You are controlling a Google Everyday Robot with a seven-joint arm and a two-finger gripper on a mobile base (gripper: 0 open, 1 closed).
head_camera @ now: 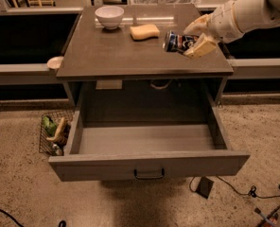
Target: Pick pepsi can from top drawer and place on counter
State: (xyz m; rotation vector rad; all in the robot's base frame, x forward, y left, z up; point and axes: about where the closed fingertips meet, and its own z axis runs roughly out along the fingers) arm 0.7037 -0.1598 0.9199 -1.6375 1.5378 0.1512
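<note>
I take the sponge (144, 31) on the desk (107, 60) as my marker. To its left and a little further back sits a white bowl (109, 16). Nearer to me than the sponge, below the desk's front edge, the drawer (149, 167) stands pulled fully out, and I see nothing in it. Just right of the sponge is the can (174, 41), lying on its side over the desk surface. It is pinched between the two tan fingers (202, 47) of my end effector (187, 42), which reaches in from the right of the sponge.

The lift out of the drawer looks done, so I judge I am in the placing step. The can is not touching the desk yet but hanging above it. Next I would lower until it rests, then spread the fingers gently. A can on its side may roll toward the sponge or the front edge, so I would draw back to the right slowly.
</note>
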